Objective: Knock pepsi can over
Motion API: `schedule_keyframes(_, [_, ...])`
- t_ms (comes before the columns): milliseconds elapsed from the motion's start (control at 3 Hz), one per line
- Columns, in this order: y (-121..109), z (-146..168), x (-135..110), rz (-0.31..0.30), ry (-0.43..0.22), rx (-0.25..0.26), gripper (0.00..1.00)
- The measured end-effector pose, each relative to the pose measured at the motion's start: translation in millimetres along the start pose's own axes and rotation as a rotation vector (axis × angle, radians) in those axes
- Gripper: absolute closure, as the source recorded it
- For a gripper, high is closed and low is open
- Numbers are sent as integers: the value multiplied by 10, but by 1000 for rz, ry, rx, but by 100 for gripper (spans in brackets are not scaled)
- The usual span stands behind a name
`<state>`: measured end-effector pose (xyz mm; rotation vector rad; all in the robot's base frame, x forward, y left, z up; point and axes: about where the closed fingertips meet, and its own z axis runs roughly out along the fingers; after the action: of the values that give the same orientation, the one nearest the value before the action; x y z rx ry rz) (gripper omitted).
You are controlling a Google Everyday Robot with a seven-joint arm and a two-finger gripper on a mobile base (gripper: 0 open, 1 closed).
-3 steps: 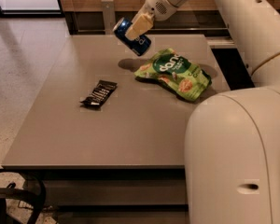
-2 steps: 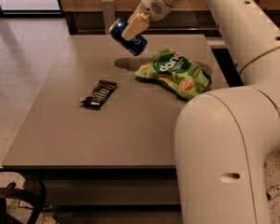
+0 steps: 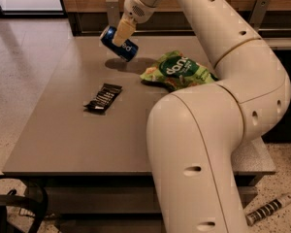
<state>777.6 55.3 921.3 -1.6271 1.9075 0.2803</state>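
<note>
One cream-coloured robot arm (image 3: 223, 47) arches over a flat grey table (image 3: 63, 130), its large rounded segments filling the right side of the camera view. At the far end of the reach, near the table's back edge, the two-finger gripper (image 3: 120, 39) clasps a small blue cylindrical pepsi can (image 3: 129, 49) with white lettering. One pale yellowish finger (image 3: 122, 32) lies across the front of the can; the other is hidden behind it.

The pepsi can is tilted steeply, its silver top rim pointing up and to the left and its base down and to the right. It appears to hang clear of the tabletop, with a dark shadow (image 3: 117, 64) on the grey surface just below it.

Just to the right of the can, a crumpled green chip bag (image 3: 177, 71) with white lettering lies on the table, partly tucked behind the arm's near segment. A flat black snack wrapper (image 3: 103, 97) lies well apart from both, nearer the middle of the table and to the left, angled diagonally.

Behind the table runs a dark wood-panelled wall with grey metal brackets (image 3: 112, 6). Pale speckled flooring (image 3: 19, 72) shows to the left, and a striped, tube-shaped object (image 3: 269, 209) lies on the floor at the lower right, beside the base of the arm.
</note>
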Motion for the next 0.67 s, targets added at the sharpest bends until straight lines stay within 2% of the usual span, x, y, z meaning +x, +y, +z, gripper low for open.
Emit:
schedule_keyframes(333, [59,215,-53,-10,110,-9,100])
schedule_keyframes(667, [131,409,-117,-21,166,-30,100])
